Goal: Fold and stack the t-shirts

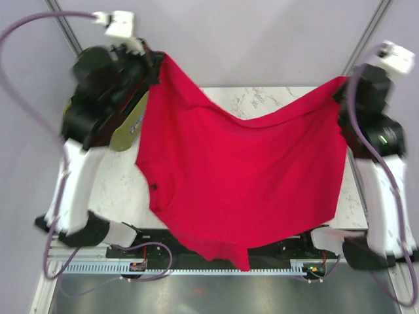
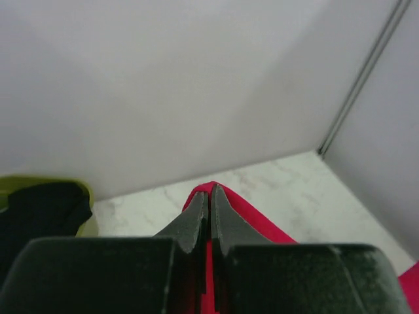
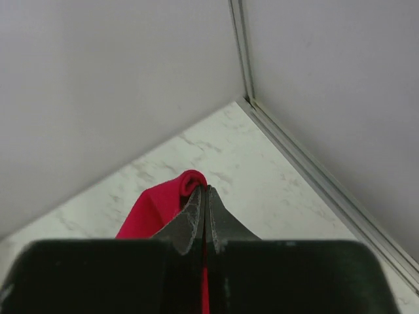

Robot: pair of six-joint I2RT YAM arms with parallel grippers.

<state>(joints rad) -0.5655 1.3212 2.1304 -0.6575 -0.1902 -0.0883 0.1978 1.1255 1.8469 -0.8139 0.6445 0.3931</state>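
Right now I have the red t-shirt [image 1: 242, 176] hoisted between both arms, spread like a banner above the counter [image 1: 262, 98]. My left claw [image 2: 210, 194] is pinched tight on one upper corner, with red cloth showing on either side of the fingers. The right claw [image 3: 204, 194] is clamped the same way on the opposite corner, a small roll of red fabric bulging just past its tips. I can see no gap between the jaws of either one.

The top edge sags between the two grips. The body of the shirt hangs toward the near side, and in the overhead view its lowest part crosses the rail by the arm bases (whether it touches the counter underneath, I cannot tell).

I read this as the spreading step: the shirt is lifted and opened but not yet laid flat, and no fold has been made. The next move calls for lowering both claws together while holding them apart, so the slack comes out and the cloth lands smooth.

The olive-green basket [image 1: 126, 134] sits just beside my left arm, with dark cloth [image 2: 46, 206] inside, so I would keep that side clear.
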